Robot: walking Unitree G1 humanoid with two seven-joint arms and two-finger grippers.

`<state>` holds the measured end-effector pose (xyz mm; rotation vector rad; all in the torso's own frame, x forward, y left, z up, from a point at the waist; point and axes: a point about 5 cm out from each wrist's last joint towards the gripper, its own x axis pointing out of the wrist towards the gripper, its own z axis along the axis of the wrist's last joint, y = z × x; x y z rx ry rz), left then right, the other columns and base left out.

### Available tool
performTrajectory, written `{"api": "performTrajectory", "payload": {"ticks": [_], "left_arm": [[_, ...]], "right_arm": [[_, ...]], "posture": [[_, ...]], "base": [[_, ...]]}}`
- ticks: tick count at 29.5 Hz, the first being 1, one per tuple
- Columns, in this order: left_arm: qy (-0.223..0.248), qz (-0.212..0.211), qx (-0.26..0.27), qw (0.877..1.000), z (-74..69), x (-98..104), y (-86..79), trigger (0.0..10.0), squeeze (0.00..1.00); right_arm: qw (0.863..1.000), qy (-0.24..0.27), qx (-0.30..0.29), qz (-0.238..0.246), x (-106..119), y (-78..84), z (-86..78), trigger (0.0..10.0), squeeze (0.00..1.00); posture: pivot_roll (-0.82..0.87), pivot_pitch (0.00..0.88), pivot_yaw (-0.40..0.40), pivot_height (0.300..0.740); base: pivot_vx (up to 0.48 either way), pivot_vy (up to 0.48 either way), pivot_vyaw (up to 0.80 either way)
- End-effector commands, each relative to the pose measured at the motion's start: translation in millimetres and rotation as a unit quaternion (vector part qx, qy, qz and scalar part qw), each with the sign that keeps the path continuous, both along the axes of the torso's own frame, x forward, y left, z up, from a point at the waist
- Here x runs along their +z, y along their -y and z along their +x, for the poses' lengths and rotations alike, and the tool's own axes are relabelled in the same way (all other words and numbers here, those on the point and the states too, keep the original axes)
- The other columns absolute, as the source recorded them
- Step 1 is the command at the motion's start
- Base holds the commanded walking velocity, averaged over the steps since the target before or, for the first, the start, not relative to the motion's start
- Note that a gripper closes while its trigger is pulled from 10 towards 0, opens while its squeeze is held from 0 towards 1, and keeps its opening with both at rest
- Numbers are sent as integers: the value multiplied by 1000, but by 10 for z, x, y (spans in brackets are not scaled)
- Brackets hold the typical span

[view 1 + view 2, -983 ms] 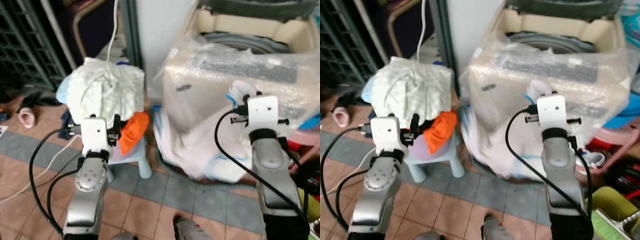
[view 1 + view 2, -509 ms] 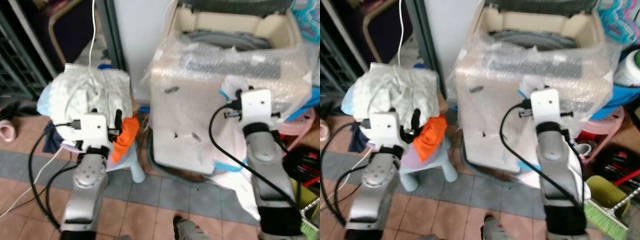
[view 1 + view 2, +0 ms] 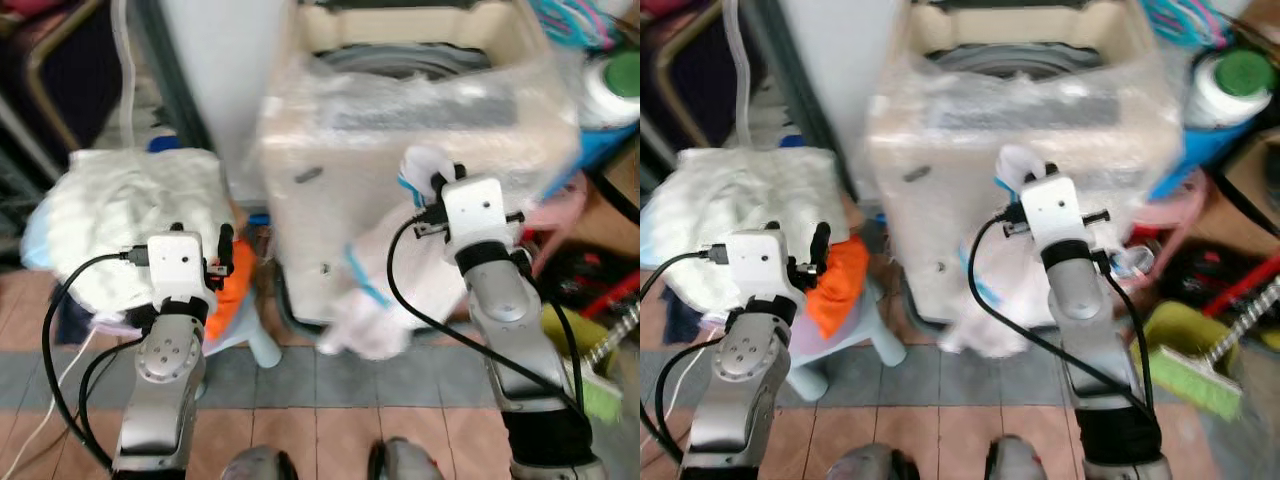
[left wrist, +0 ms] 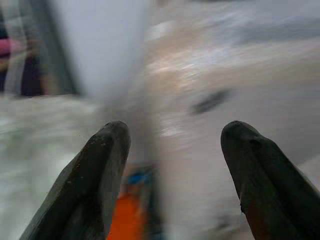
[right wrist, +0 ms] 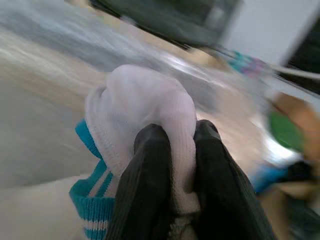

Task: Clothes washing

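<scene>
Garment: white garment with teal stripes (image 5: 145,130), bunched at its top end between the fingers of the right gripper (image 5: 172,150); in the head views it sits right of centre, its loose length hanging down in front of the washer toward the lower middle of the frame.
Grip: the two black fingers are pressed together on the bunched fabric, so the cloth is carried by one gathered corner and the rest trails free.
Right gripper, head view: raised at mid-height, right of centre (image 3: 440,185), close to the washer's front wall, probably held high so the fabric can go over the rim.
Washing machine: top-loading washing machine (image 3: 400,110) wrapped in clear plastic, upper centre of the frame; the drum opening shows at the very top edge, lid up.
Left gripper: fingers spread wide apart and holding nothing (image 4: 172,145); it hovers lower left (image 3: 222,250) just in front of the clothes pile.
Clothes pile: heap of pale laundry (image 3: 120,215) at the left, with an orange garment (image 3: 228,290) at its lower right edge, resting on a small pale stool (image 3: 855,335).
Surroundings: green brush (image 3: 1200,380) at lower right; bottle with green cap (image 3: 1230,85) at upper right.
Sharpness: everything is motion-blurred, so fine detail is uncertain.
Judgement: loading stage, one piece in hand and most laundry left on the stool.
</scene>
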<state>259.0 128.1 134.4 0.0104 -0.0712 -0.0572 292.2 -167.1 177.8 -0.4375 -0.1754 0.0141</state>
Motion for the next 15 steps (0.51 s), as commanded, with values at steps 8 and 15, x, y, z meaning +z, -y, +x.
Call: {"api": "performTrajectory", "payload": {"ticks": [8,15], "left_arm": [[-9,-4,-4,1000,-54,-63,-80,10000,0],[-2,-4,-6,1000,-5,-46,-69,10000,0]], "right_arm": [[993,61,93,48,358,-306,124,10000,0],[981,109,161,9,808,-384,356,10000,0]], "posture": [[-34,49,95,740],[-39,40,91,740]], "base": [[192,0,-359],[372,0,0]]}}
